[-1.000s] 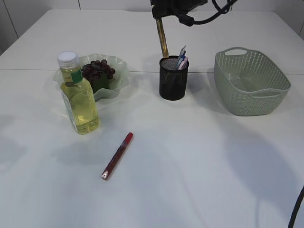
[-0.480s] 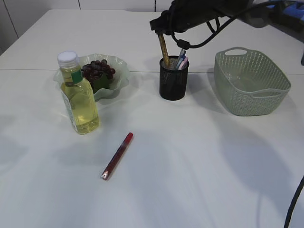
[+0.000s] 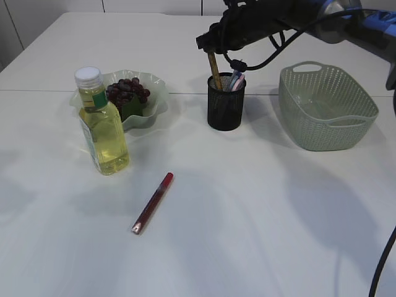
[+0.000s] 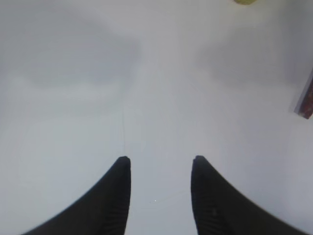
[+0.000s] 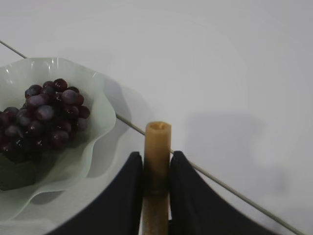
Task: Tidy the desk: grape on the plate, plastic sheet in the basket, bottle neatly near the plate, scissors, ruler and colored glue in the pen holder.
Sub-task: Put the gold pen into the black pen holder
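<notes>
Inside the black pen holder [image 3: 226, 102] stands a round tan stick [image 3: 215, 69], clamped by the right gripper [image 5: 156, 169], grapes [image 3: 127, 90] fill the plate [image 3: 158, 102], left gripper [image 4: 160, 164] parted, holding nothing.

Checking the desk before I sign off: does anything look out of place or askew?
Yes: the red glue stick lies loose and diagonal on the table, away from the pen holder. The bottle stands upright, and nothing looks spilled.
</notes>
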Controlling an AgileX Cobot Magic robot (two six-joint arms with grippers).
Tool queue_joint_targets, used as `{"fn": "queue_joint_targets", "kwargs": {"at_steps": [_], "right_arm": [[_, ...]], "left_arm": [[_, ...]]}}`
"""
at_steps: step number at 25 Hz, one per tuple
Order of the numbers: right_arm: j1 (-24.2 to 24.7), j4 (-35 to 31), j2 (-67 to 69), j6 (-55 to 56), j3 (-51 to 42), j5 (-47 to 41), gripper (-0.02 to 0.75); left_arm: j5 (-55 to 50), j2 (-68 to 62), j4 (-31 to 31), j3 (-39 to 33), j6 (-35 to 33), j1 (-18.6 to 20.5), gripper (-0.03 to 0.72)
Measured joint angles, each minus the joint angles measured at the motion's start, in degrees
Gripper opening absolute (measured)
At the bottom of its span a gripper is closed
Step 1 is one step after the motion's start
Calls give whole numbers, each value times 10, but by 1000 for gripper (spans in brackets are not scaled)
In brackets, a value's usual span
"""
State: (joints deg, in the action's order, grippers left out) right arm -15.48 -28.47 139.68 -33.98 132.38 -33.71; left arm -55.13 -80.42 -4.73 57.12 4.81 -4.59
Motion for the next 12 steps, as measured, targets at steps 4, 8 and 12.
{"fn": "queue_joint_targets", "kwargs": {"at_steps": [4,8,12], "right_arm": [[0,1,0,0,0,-30,321],[0,6,-9,25,0,-67,405],[0,52,-57,102,0,-110,415]], "left_arm": [[0,0,0,0,0,0,298],[0,0,0,0,0,0,298],[0,0,0,0,0,0,298]]}}
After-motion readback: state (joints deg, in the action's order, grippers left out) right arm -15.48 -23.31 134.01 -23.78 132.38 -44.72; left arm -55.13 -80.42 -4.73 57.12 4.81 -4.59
